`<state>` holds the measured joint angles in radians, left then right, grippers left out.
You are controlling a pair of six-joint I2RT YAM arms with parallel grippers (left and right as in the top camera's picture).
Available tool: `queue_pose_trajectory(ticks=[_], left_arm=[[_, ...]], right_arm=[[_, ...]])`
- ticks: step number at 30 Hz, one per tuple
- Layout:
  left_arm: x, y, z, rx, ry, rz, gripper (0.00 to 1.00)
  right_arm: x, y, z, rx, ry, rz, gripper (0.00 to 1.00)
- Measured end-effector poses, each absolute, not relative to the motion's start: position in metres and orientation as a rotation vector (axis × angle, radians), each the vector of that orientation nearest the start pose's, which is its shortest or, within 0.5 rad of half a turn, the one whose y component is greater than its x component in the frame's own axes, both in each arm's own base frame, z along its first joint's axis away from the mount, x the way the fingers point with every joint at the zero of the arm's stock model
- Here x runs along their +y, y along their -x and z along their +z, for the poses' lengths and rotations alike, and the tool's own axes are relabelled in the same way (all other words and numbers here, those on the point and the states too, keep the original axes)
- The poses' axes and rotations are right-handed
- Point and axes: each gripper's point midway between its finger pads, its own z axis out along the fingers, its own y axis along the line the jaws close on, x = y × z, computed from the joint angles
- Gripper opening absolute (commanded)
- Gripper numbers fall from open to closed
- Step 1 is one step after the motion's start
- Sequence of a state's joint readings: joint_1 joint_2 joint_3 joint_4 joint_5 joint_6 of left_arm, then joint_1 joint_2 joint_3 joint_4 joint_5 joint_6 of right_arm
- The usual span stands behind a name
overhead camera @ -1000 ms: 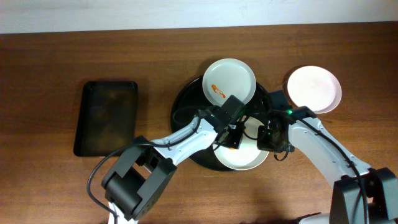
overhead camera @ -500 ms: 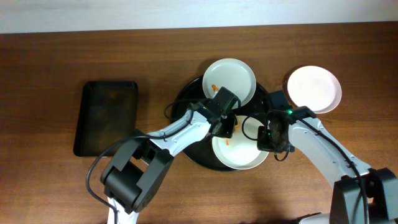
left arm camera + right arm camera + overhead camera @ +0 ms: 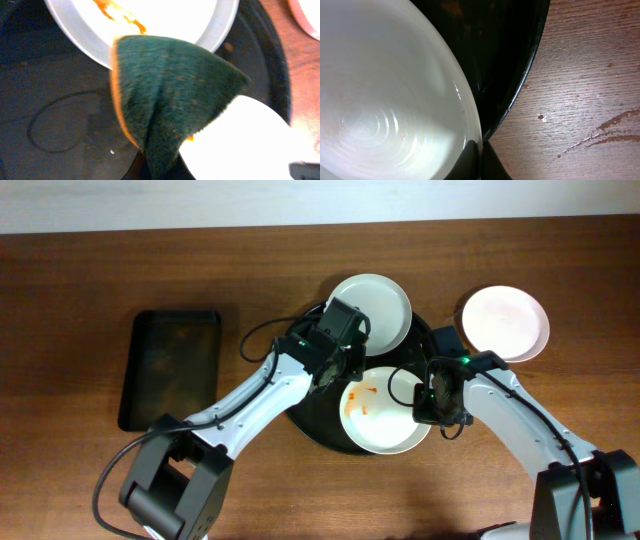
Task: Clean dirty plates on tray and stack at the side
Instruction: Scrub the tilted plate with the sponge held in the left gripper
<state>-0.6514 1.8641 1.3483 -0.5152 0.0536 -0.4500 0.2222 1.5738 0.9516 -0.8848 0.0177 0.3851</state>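
The round black tray (image 3: 300, 415) holds two white plates. The front plate (image 3: 380, 415) has orange-red smears on its left part. The back plate (image 3: 378, 308) has a smear near its left edge, partly hidden by my left arm. A third plate (image 3: 505, 323) lies on the table to the right, with no smear showing. My left gripper (image 3: 332, 365) is shut on a green and orange sponge (image 3: 170, 95), held over the tray between the two plates. My right gripper (image 3: 481, 150) is shut on the front plate's right rim (image 3: 470, 107).
A rectangular black tray (image 3: 172, 367) lies at the left of the table. The round tray's rim (image 3: 530, 70) runs beside my right gripper, with wooden table (image 3: 590, 75) to its right.
My left gripper has moved with the sponge up and to the left, off the front plate and toward the back plate. This uncovers the smears on the front plate. The right arm has not moved.
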Motion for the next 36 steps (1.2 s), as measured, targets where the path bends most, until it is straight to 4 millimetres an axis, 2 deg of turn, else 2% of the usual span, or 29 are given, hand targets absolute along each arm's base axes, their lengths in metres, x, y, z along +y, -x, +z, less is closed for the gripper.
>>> queue_pose_trajectory(ticks=[6, 12, 16, 19, 24, 27, 33, 36], left_arm=[[-0.316, -0.338, 0.079, 2.696, -0.380, -0.549, 0.00], [-0.346, -0.311, 0.056, 2.736, -0.497, -0.604, 0.00], [-0.356, -0.302, 0.032, 2.777, -0.528, -0.604, 0.00], [-0.360, -0.302, 0.018, 2.788, -0.530, -0.613, 0.00], [-0.364, -0.314, 0.017, 2.749, -0.513, -0.625, 0.00], [-0.357, -0.321, 0.016, 2.740, -0.487, -0.582, 0.00], [-0.330, -0.339, 0.011, 2.753, -0.406, -0.448, 0.00], [-0.328, -0.342, 0.011, 2.741, -0.411, -0.423, 0.00]], right_arm=[[0.057, -0.265, 0.038, 3.065, -0.251, 0.003, 0.04], [0.057, -0.265, 0.038, 3.065, -0.250, 0.003, 0.04], [0.056, -0.265, 0.038, 3.064, -0.250, -0.001, 0.04], [0.056, -0.264, 0.038, 3.065, -0.251, -0.005, 0.04], [0.055, -0.264, 0.037, 3.065, -0.252, -0.012, 0.04], [0.055, -0.264, 0.037, 3.065, -0.251, -0.013, 0.04], [0.055, -0.264, 0.037, 3.065, -0.250, -0.013, 0.04], [0.055, -0.264, 0.037, 3.066, -0.249, -0.013, 0.04]])
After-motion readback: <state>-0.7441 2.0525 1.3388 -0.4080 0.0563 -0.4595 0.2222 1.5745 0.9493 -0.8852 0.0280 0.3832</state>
